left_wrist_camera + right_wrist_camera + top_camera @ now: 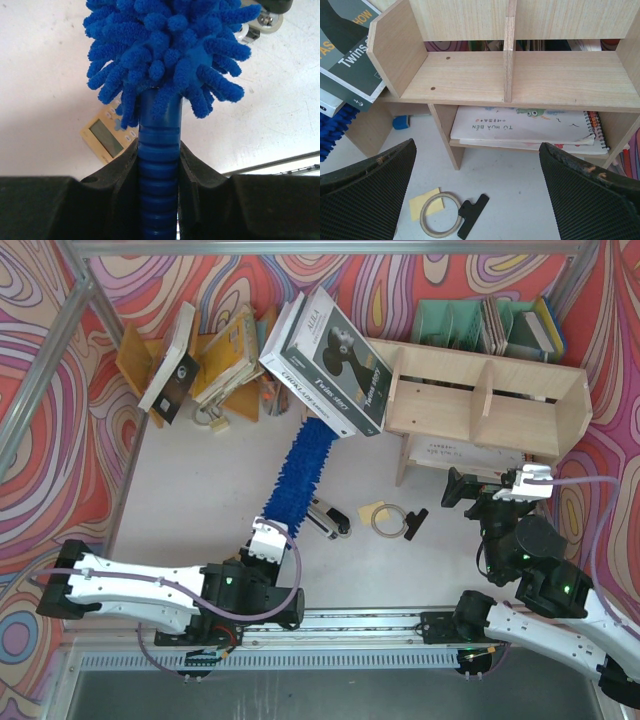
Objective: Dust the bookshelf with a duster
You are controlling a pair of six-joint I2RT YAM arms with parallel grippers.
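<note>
Three sides of our white tabletop (190,490) are closed by swirling red-and-purple walls (50,380). Our left fingers (115,187) are clamped on the duster (300,465) handle, its blue brush stretching over the tabletop to the leaning books (330,360) on the bookshelf's left end; our right fingers (365,195) gape wide, empty, facing the bookshelf.

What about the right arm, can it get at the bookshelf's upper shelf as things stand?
Probably yes: the open right end effector faces the bookshelf, whose upper shelf is bare right of the books, and nothing upright stands between them.
</note>
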